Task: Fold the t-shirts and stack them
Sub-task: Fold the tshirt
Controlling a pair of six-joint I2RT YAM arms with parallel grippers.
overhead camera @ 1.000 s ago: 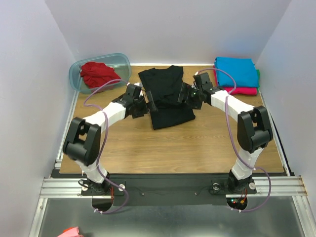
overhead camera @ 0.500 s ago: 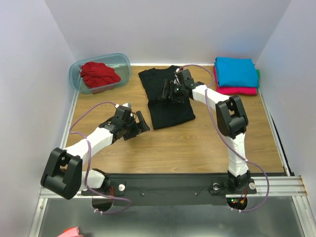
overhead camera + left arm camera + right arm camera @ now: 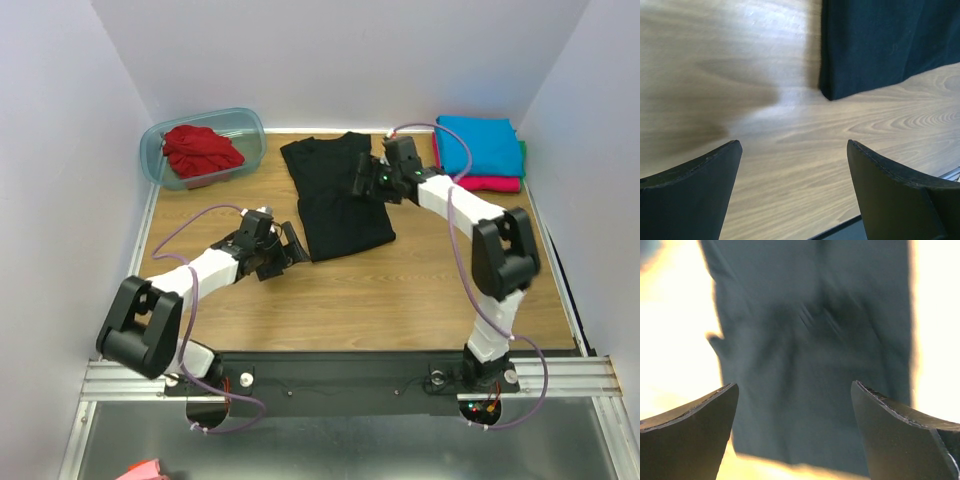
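Black t-shirt (image 3: 340, 215) looks blurred in the right wrist view, top cut off.

The left arm lies low, its elbow out to the left and its forearm angling inward to the left gripper (image 3: 288, 244), whose jaws stand wide apart and hold nothing. The right arm stands tall from its base and reaches far forward. The right gripper (image 3: 367, 181) points left, jaws likewise spread and empty.
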